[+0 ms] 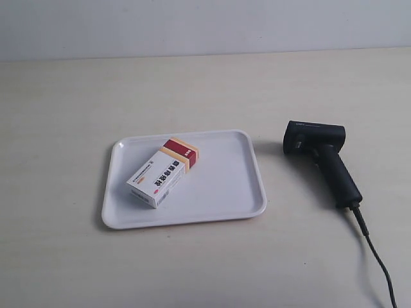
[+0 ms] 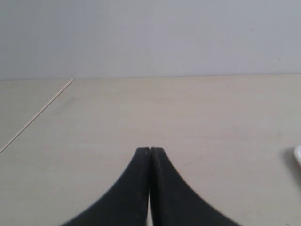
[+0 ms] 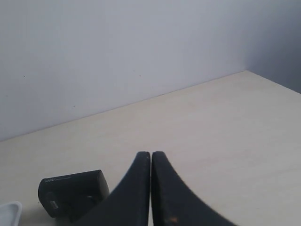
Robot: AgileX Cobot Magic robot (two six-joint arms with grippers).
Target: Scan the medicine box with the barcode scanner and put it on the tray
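Note:
The white medicine box (image 1: 163, 172), with its dark red and orange-tan end toward the back, lies flat on the white tray (image 1: 225, 192) in the exterior view. To the tray's right the black barcode scanner (image 1: 321, 157) lies on its side on the table, cable (image 1: 376, 256) trailing to the front. No arm shows in the exterior view. My left gripper (image 2: 150, 149) is shut and empty over bare table, a sliver of the tray (image 2: 297, 155) at the frame edge. My right gripper (image 3: 151, 153) is shut and empty, with the scanner's head (image 3: 73, 190) and a tray corner (image 3: 9, 214) beside it.
The light wooden table (image 1: 205, 90) runs back to a plain pale wall. A thin seam line (image 2: 37, 115) crosses the table in the left wrist view. A wall corner (image 3: 247, 70) shows in the right wrist view.

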